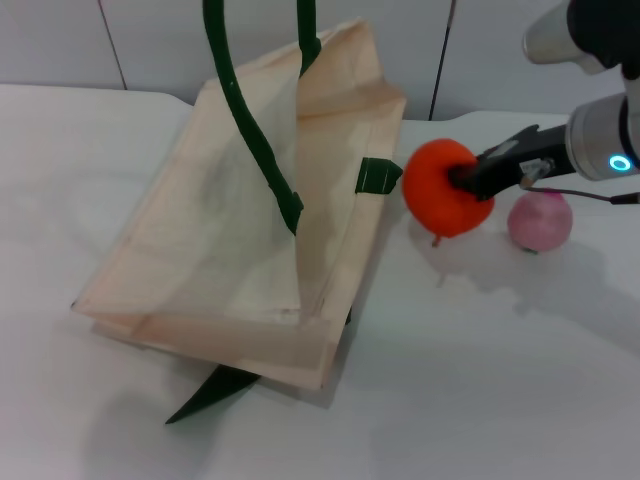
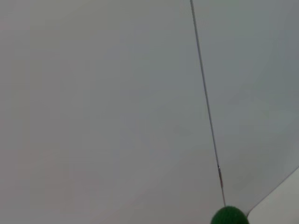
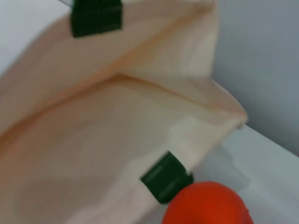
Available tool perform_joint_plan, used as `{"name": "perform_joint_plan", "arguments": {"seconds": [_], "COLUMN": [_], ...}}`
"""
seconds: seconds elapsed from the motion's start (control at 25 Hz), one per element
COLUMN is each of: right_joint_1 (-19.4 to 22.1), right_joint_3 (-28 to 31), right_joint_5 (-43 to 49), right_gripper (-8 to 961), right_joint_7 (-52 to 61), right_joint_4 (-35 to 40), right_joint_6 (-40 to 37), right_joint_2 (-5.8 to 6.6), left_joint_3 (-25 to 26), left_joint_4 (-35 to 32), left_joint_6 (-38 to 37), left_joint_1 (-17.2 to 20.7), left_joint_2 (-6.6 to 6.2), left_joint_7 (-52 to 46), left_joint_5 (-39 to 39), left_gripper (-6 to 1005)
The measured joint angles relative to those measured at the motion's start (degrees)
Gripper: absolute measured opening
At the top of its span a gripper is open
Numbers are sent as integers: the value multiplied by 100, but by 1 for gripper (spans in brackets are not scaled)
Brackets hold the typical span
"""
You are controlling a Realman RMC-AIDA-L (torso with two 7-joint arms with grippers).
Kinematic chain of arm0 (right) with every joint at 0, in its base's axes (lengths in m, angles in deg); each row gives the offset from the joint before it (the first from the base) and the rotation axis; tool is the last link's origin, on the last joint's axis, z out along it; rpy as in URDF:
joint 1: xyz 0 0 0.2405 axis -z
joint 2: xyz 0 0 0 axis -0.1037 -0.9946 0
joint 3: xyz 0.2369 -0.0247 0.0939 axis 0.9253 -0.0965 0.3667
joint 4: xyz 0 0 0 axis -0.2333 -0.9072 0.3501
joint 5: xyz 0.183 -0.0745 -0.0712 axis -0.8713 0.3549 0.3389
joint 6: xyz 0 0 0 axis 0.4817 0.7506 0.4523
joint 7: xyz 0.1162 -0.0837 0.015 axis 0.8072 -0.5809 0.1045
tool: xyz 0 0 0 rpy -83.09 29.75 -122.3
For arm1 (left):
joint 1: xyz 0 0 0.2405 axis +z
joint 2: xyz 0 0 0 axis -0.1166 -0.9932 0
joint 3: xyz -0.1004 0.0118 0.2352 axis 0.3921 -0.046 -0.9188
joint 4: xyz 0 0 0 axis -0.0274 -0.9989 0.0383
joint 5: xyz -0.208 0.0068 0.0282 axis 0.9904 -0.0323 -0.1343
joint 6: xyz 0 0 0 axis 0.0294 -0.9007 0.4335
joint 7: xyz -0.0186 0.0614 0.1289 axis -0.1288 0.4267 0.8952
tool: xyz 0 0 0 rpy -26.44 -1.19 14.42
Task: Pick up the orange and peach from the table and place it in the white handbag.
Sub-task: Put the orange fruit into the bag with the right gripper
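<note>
While the right end effector (image 1: 468, 178) pinched the orange (image 1: 443, 189) and held it above the bench (image 1: 520, 380), the fruit hung just beside the green strap tab (image 1: 377, 176) on the near rim of the white handbag (image 1: 230, 250). Bag mouth lay to the robot's left of the fruit, held open by its dark green handles (image 1: 250, 130), which ran up out of the head view. Judged: carry left over the rim, then release. Right wrist view showed the orange close to the tab, bag interior beyond. Peach (image 1: 540, 221) sat on the bench, to the right of the orange, nearer the right arm. Left end effector nearly closed on an object, most likely the green bag handle.
</note>
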Motion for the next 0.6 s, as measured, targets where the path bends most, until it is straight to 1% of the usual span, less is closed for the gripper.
{"name": "perform_joint_plan", "arguments": {"seconds": [0.2, 0.28, 0.44, 0.6], "right_joint_1": [62, 63, 37, -20], "right_joint_3": [-6, -48, -214, -281], "right_joint_5": [-69, -220, -829, -922], "right_gripper": [65, 65, 66, 63], "right_joint_7": [-7, -33, -283, -320], "right_joint_4": [283, 284, 239, 179], "right_joint_6": [111, 116, 139, 88], "right_joint_2": [-29, -32, -35, -35], "left_joint_3": [0, 0, 0, 0], "left_joint_4": [-82, -92, -117, -189], "left_joint_6": [45, 52, 58, 69], "left_joint_1": [42, 35, 27, -9], "left_joint_2": [0, 0, 0, 0], "left_joint_7": [-1, -4, -11, -39], "left_joint_5": [-11, -6, 5, 22], "left_gripper": [120, 120, 120, 120]}}
